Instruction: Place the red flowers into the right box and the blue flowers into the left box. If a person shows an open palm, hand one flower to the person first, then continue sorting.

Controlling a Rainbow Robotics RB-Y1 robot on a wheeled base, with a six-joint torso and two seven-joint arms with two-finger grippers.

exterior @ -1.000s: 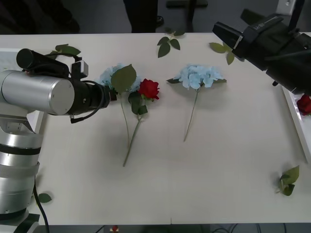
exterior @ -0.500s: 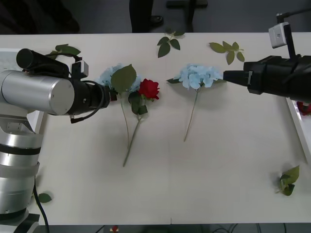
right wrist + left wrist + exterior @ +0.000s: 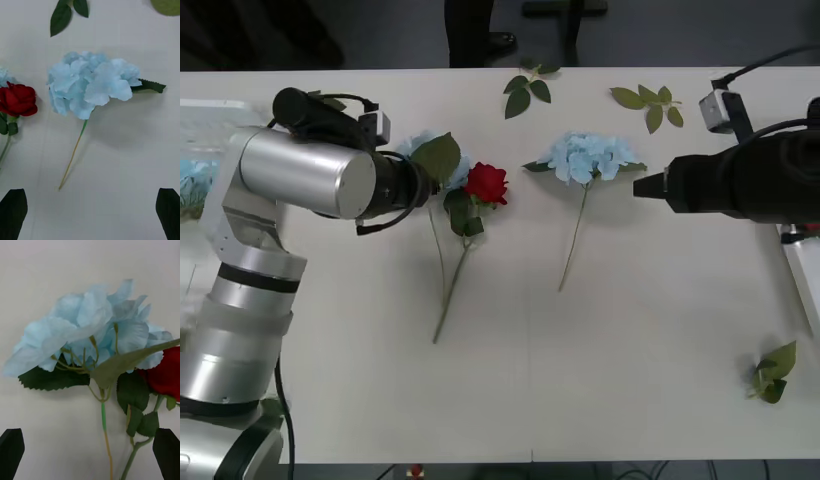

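Front view: left pincer [image 3: 423, 183] behind leaf [image 3: 436, 157]

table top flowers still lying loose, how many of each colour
blue flowers: 2, one mid-table ahead of the right gripper, one by the left gripper
red flowers: 1, beside the left blue one
total: 3
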